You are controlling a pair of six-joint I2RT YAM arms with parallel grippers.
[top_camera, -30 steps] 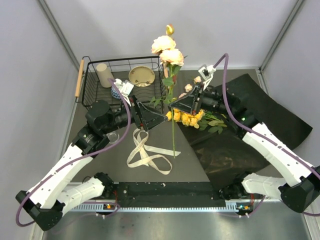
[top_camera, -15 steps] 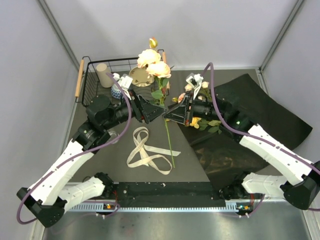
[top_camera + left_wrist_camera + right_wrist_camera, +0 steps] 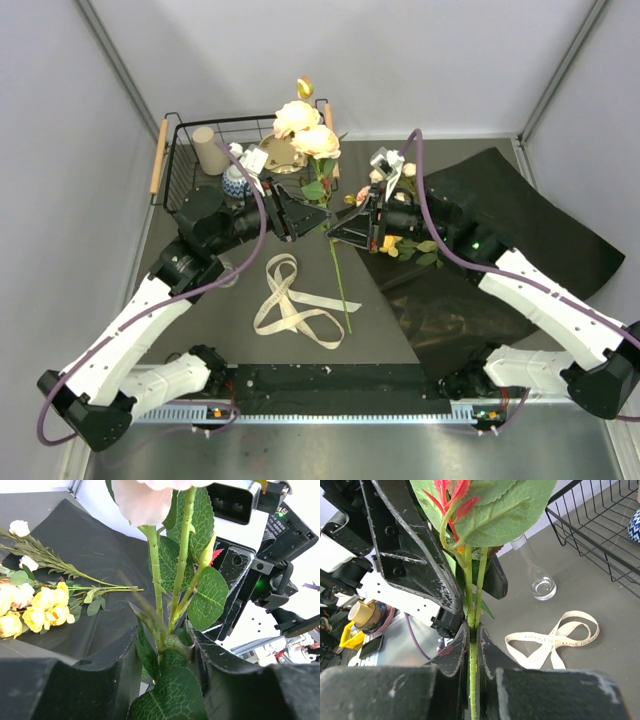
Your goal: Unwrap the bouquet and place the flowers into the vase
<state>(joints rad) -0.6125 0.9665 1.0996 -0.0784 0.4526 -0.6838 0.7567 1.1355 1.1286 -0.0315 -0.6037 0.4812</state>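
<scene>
Right gripper [image 3: 473,630]: clamped on rose stem [image 3: 473,680], upright just right of ribbon [image 3: 290,300] | left gripper [image 3: 164,635]: jaws flank same stem (grip cannot be confirmed) | vase [image 3: 538,577]: upright, left of ribbon | other roses [image 3: 400,243]: right of ribbon

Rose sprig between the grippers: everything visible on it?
The held rose sprig stands roughly upright: a long thin green stem forking into thorny branches, with broad serrated green leaves, a few red young leaves, two open peach-pink blooms and a closed bud on top. The right gripper is shut on the stem near the fork; the left gripper brackets the branches just above, jaws not clamped. Whether its lower end touches the table is unclear.
</scene>
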